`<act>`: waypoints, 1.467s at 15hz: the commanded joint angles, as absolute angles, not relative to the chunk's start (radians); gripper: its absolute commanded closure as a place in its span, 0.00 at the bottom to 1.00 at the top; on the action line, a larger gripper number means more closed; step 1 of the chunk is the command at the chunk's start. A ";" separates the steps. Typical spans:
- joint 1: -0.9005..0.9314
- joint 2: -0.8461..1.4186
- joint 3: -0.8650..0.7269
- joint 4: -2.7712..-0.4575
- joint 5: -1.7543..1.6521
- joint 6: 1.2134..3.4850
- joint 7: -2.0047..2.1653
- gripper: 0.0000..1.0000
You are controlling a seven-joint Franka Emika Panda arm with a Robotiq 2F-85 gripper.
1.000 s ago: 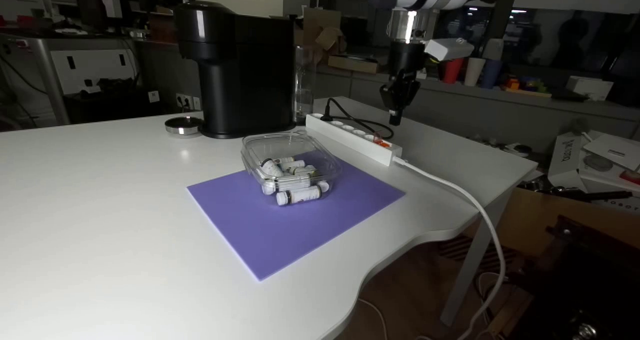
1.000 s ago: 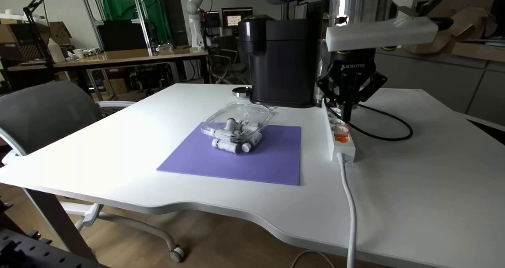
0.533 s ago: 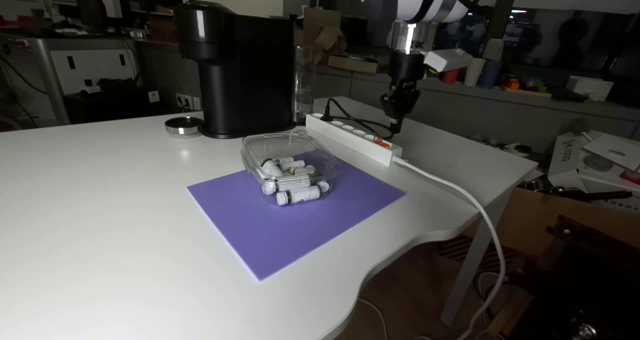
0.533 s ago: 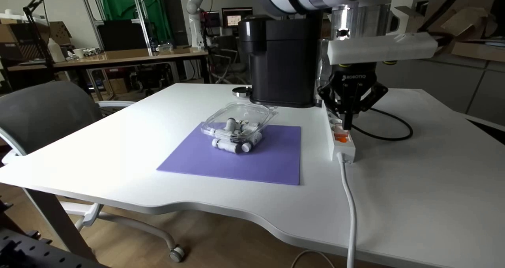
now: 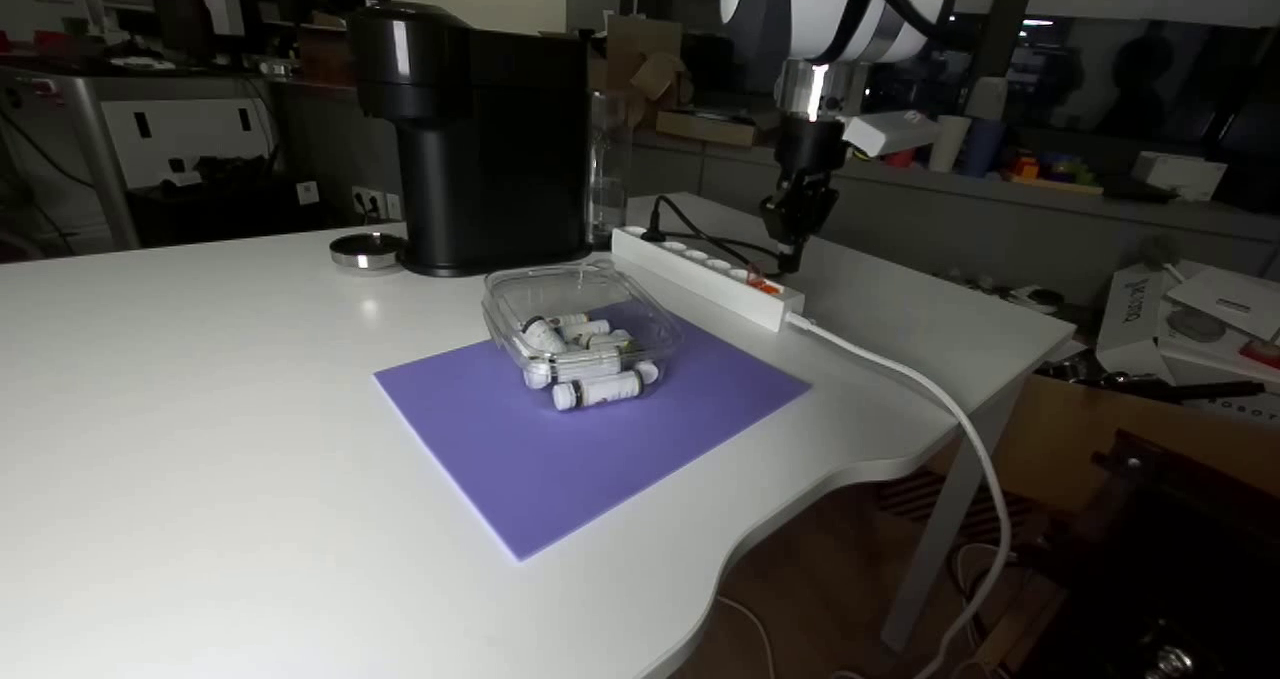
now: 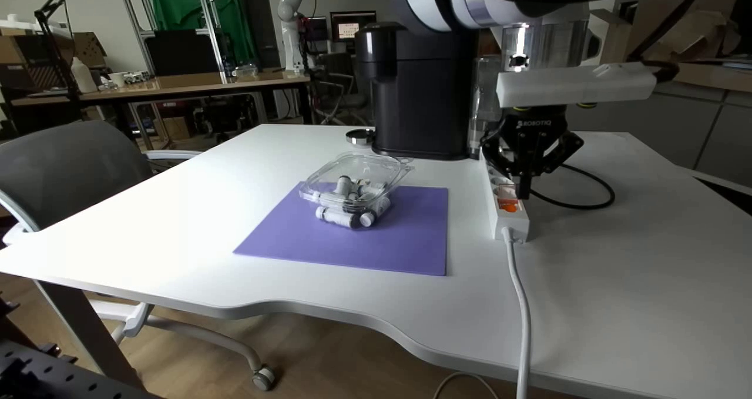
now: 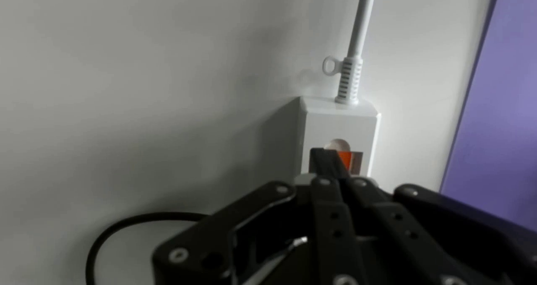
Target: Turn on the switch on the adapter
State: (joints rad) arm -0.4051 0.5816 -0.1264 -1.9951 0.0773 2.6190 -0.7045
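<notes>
At the cable end of the long, narrow white plastic power strip (image 6: 510, 227), which lies on the smooth white tabletop (image 6: 634, 293) near the flat purple rectangular mat (image 6: 352, 240) but apart from it, the black two-finger Robotiq gripper (image 6: 522, 190) points down by the small orange-red rocker switch (image 6: 508, 207). Fingers together, no gap seen between the tips; nothing held.

Step in hand (judged): lining up for the press. In the wrist view the fingertips (image 7: 323, 161) overlap part of the switch, biased toward the strip's long edge away from the mat; an exterior view suggests the same offset. Next move (judged): small correction toward the mat, then a short straight push on whichever half of the rocker means on, fingers together as a blunt probe. Risk: tips slipping down the outer edge, or the strip skidding under an off-centre load.

Hard to make out: contact between tips and strip; cannot tell touching from just above. Rocker position and any marking unreadable. The paler reddish patch (image 6: 506, 194) may be the other rocker half or a reflection; unclear. In the wrist view the gripper hides most of the sockets, and the round black cable (image 7: 168, 216) runs out of sight behind it. The thick white cable (image 6: 521, 311) leaves the frame in all three views; the white-and-grey arm (image 5: 815, 4) is cropped at the top in both exterior views.
</notes>
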 commanded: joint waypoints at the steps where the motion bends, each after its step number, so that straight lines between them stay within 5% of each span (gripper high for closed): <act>1: -0.419 0.622 -0.105 -1.928 0.059 2.597 -0.670 1.00; 22: -0.430 0.683 -0.085 -1.890 0.061 2.586 -0.653 1.00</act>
